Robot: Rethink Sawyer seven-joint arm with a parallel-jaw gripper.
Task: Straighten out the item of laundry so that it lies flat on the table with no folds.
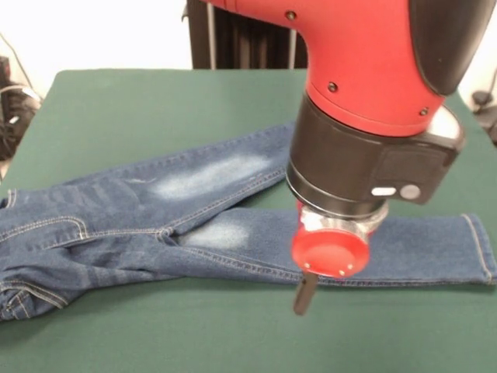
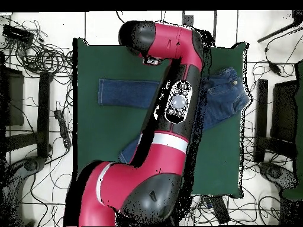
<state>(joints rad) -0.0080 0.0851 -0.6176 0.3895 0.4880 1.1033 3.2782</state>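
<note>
The blue denim jeans (image 1: pixel 155 225) lie on the green table (image 1: pixel 155 93), with the waist at the left edge of the front view. One leg runs right to its hem (image 1: pixel 477 249). The other leg angles up and right behind my arm. Both thighs show faded whitish patches. There are folds around the waist and seat. My gripper (image 1: pixel 305 294) hangs below a red disc at the near edge of the right-running leg, about mid-leg. In the overhead view the waist (image 2: pixel 228 94) is at the right and one leg (image 2: pixel 127 93) reaches left. The arm hides my gripper there.
My bulky red and black arm (image 1: pixel 365 93) covers the middle of the jeans and table in both views. The pedestal (image 1: pixel 241 39) stands at the table's far side. Cables (image 2: pixel 41 59) and dark stands (image 2: pixel 278 118) lie on the floor around the table (image 2: pixel 94 136).
</note>
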